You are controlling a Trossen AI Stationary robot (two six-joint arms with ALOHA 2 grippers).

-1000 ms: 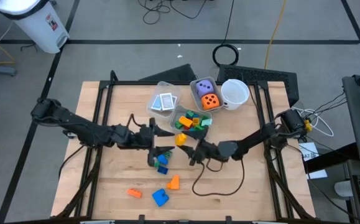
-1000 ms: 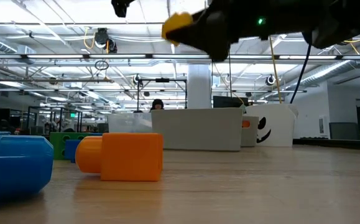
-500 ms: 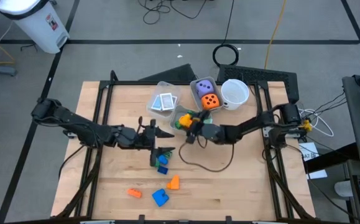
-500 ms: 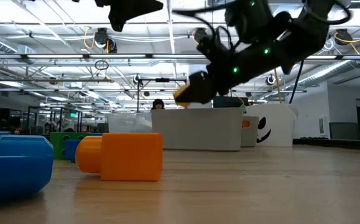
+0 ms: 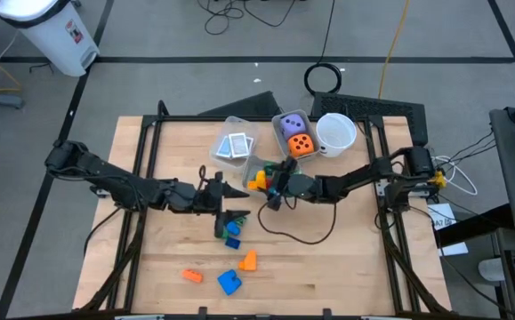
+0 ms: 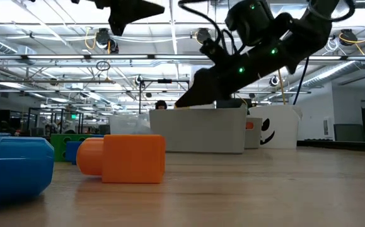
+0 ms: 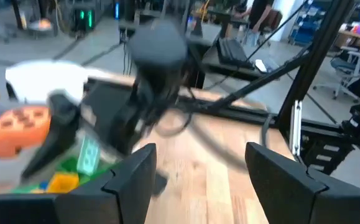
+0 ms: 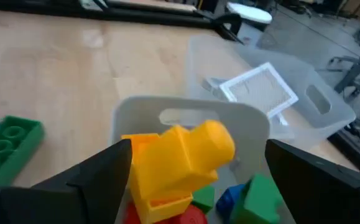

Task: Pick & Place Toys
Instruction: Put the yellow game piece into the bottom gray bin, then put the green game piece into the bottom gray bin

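Lying in bin, yellow block, stud toward cards

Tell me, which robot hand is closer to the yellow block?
The right one. The right gripper hangs open just over the yellow block at the bin of blocks. The left gripper waits farther back, above the green and blue blocks on the table.

I had three bins clustered at the far middle of the surface: the card bin on the left, the dice bin to its right, the block bin nearer, between them. The cup stood right of the dice bin. Loose blocks lay near the front edge.
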